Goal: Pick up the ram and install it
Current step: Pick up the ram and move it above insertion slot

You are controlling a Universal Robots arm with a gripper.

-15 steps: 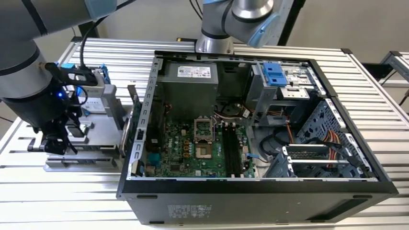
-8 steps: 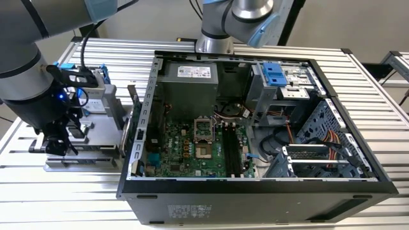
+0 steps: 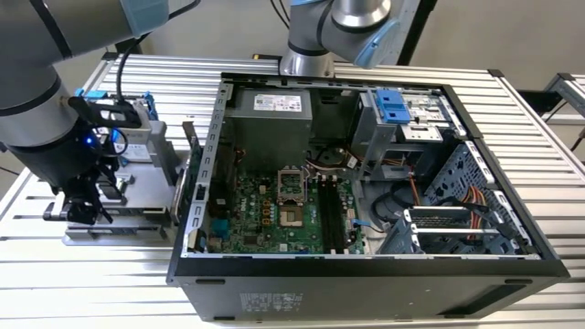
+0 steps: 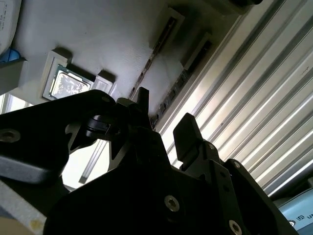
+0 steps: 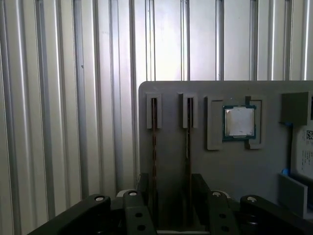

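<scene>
Two ram sticks stand on edge in narrow slots of a grey tray (image 5: 171,98): one ram (image 5: 154,147) and a second ram (image 5: 188,132) beside it. In the second wrist view their dark edges run as ram (image 4: 157,46) and ram (image 4: 183,76). My gripper (image 5: 173,200) hovers low over the tray, open, its black fingers (image 5: 133,208) standing to either side of the sticks and touching neither. From the exterior view, the gripper (image 3: 87,202) hangs over the tray at the exterior view's left of the computer case (image 3: 366,264). Black memory slots (image 3: 329,216) lie on the motherboard (image 3: 265,212).
A small square silver chip (image 5: 239,122) sits in a pocket of the tray beside the sticks. A boxy hard drive with blue frame (image 3: 128,127) stands at the tray's far end. My arm's base (image 3: 316,41) rises behind the case. The table (image 3: 539,137) is ribbed metal.
</scene>
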